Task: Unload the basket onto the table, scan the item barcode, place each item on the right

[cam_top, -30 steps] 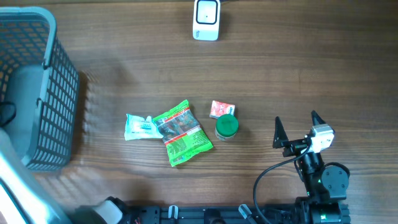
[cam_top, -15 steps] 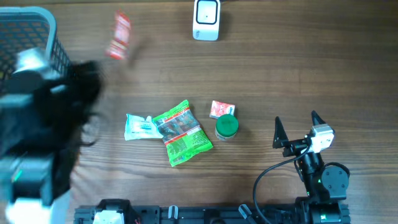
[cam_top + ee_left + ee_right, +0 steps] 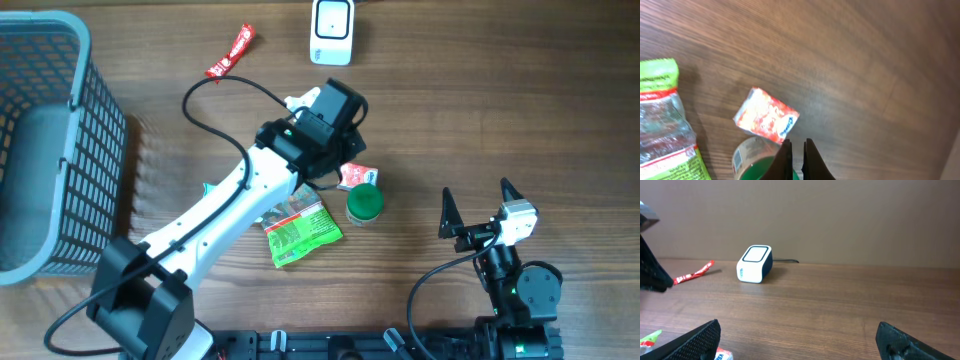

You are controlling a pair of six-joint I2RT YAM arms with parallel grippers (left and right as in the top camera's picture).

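Left tool point(image 3: 796, 146) closed, perhaps above carton point(image 3: 766, 120)

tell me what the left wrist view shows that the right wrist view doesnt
Only the left wrist view: the green-lidded jar, and the small red box and green packet close up.
Only the right wrist view: the scanner, the red sachet and the open right gripper.
Both: the wooden table and the shut left gripper. Slivers at the right wrist view's lower left may be the packet and box, but too little shows to tell.
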